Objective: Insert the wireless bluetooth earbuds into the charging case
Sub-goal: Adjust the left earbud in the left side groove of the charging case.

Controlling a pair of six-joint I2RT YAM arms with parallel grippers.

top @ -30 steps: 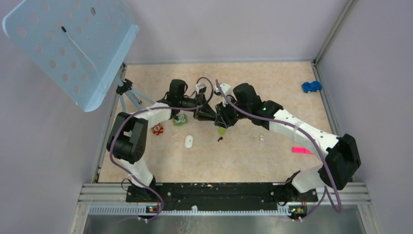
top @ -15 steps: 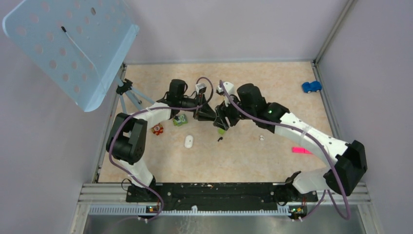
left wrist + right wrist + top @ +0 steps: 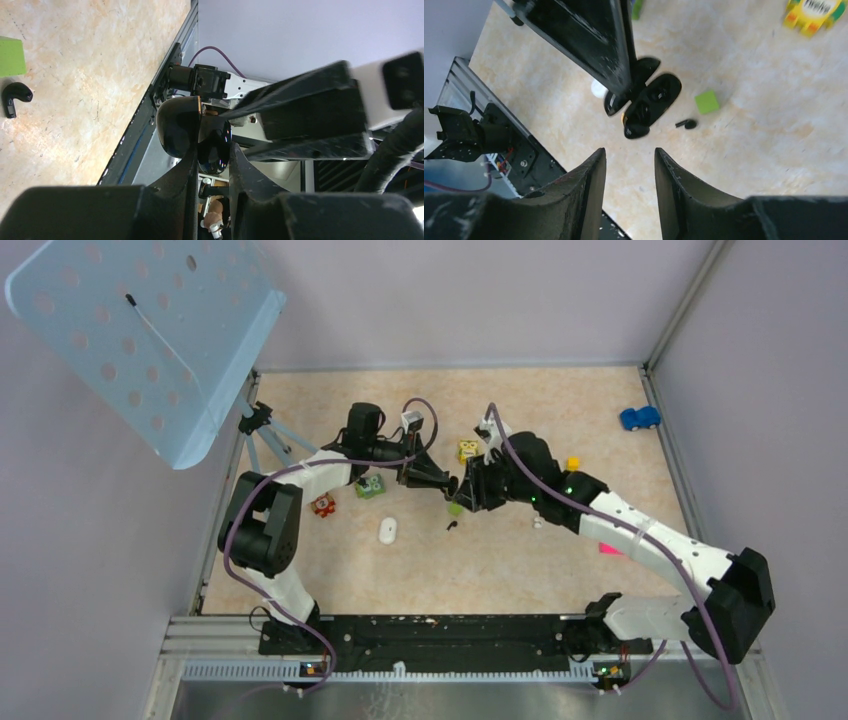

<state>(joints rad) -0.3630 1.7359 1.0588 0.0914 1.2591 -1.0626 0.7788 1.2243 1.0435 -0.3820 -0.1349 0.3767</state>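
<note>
Charging case [image 3: 651,104] blurred, earbud [image 3: 686,123] tiny

ROBOTICS LAB, TEST CELL: The black-and-white left arm [image 3: 300,475] and right arm [image 3: 640,540] stand bolted side by side to a black base plate [image 3: 450,632] and aluminium rails [image 3: 200,635] at the near edge of a beige, marble-patterned worktop [image 3: 500,570]. Plain grey-lilac walls [image 3: 450,300] set in metal framing [image 3: 685,300] box the worktop in on three sides. A perforated blue panel [image 3: 140,340] tilts over the far left corner by a small tripod [image 3: 262,425]. A blue toy car [image 3: 639,418] and other small toys lie scattered about.
</note>
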